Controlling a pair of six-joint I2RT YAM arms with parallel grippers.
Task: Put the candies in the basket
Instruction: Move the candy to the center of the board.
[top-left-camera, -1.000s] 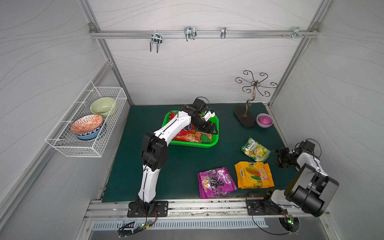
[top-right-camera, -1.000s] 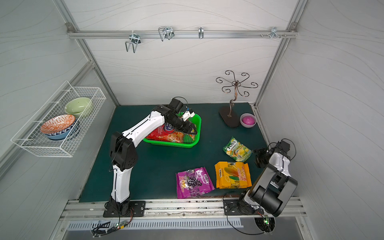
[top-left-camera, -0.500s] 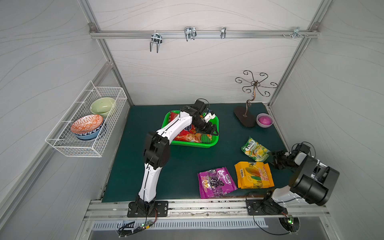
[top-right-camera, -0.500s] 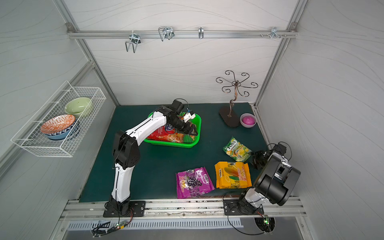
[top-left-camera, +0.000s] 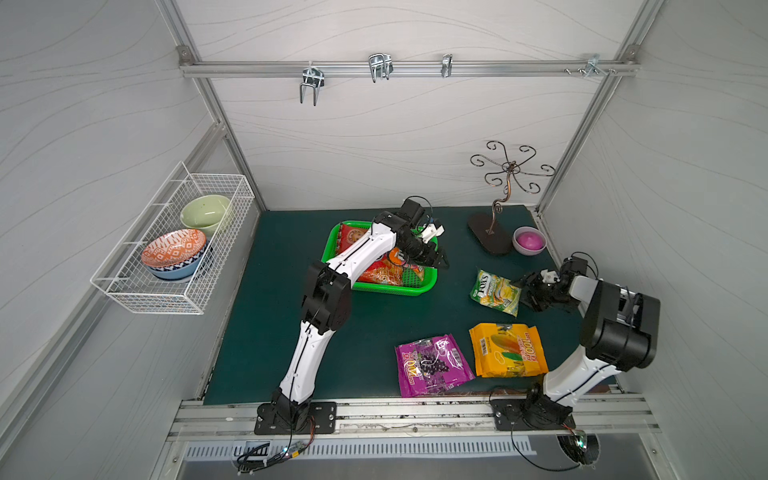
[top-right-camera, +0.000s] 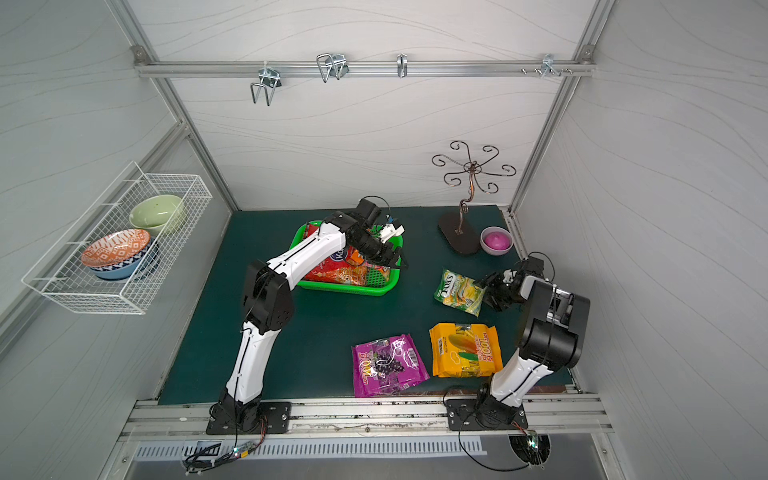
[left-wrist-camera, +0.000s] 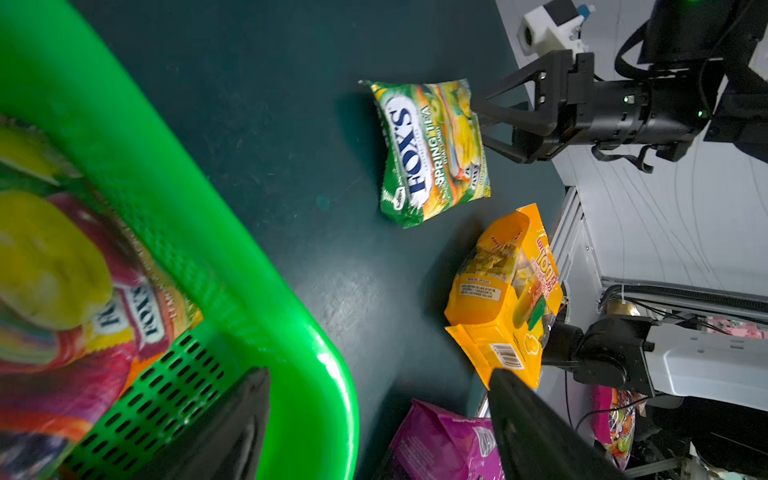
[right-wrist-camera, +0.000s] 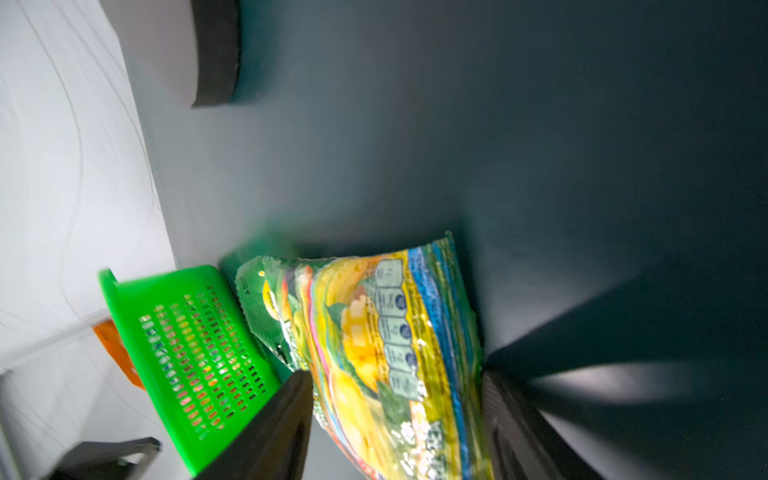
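Candies, six bags, in two lots. Lot in place: a large red bag (top-left-camera: 376, 272), a second red bag (top-left-camera: 351, 237) and a small orange bag (top-left-camera: 398, 257) partly hidden under the arm. They lie overlapped inside the green basket (top-left-camera: 388, 289) at the rear middle of the tabletop (top-left-camera: 291, 332) and are judged delivered. Lot outstanding: the green-yellow bag (top-left-camera: 495, 292) is well apart from the basket, toward the robot's right. The yellow-orange bag (top-left-camera: 508, 350) lies nearer the front with the purple bag (top-left-camera: 432, 365) just beside it, both flat and untouched. Right hand (left-wrist-camera: 481, 122): low at the green-yellow bag's outer edge, jaws closed on that edge, gripping it and carrying the bag toward the left. The low sideways approach suits a flat bag that offers only a thin seam. Left hand (top-left-camera: 436, 261): above the basket's near right corner, jaws wide and empty, a position that fits releasing into the basket. Not of the task: a wire basket (top-left-camera: 158, 297) on the left wall holding bowls, and a scrolled metal stand (top-left-camera: 494, 232) and pink bowl (top-left-camera: 528, 241) at the rear right.
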